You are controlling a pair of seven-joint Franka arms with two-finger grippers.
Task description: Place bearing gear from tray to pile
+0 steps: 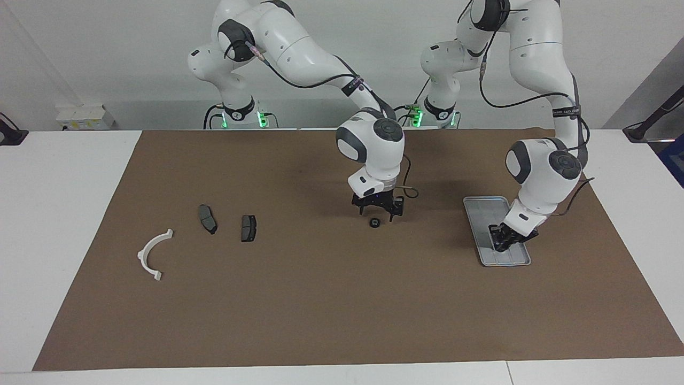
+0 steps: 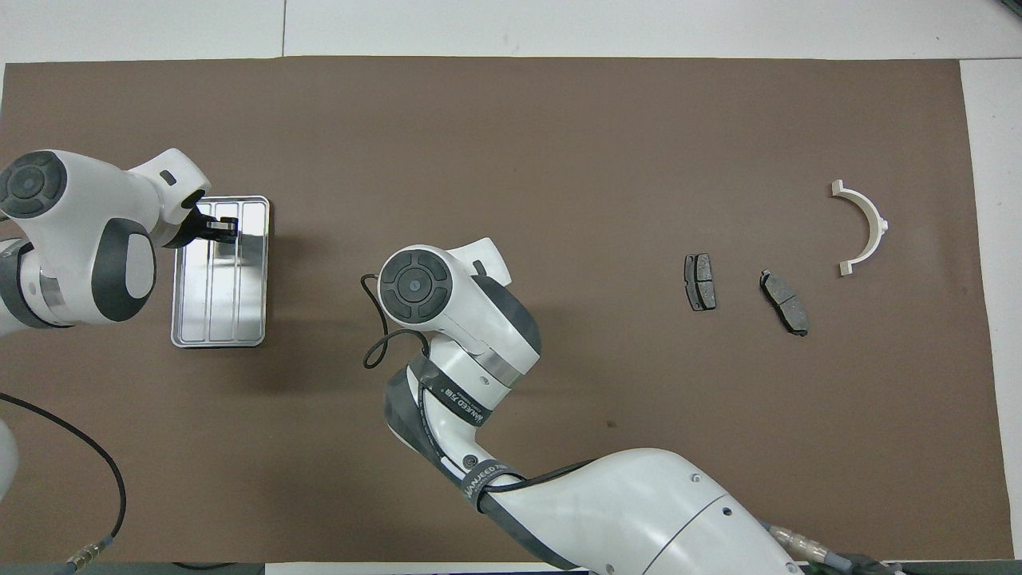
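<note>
My left gripper [image 1: 501, 245] [image 2: 226, 230] is down in the silver tray [image 1: 483, 206] [image 2: 231, 311], at the end farther from the robots. Its fingers are shut on a small black bearing gear, which they hide. My right gripper [image 1: 377, 210] hangs open just above the mat's middle, over a second black bearing gear [image 1: 375, 223] lying loose on the mat. In the overhead view the right wrist covers that gripper and gear. The pile lies toward the right arm's end: a white arc bracket [image 1: 152, 254] [image 2: 864, 228] and two dark pads [image 1: 207, 218] [image 1: 248, 228].
A brown mat [image 1: 320, 299] covers most of the white table. The loose gear lies well apart from the pile, roughly midway between pile and tray. A cable loops off the right wrist [image 2: 415, 283].
</note>
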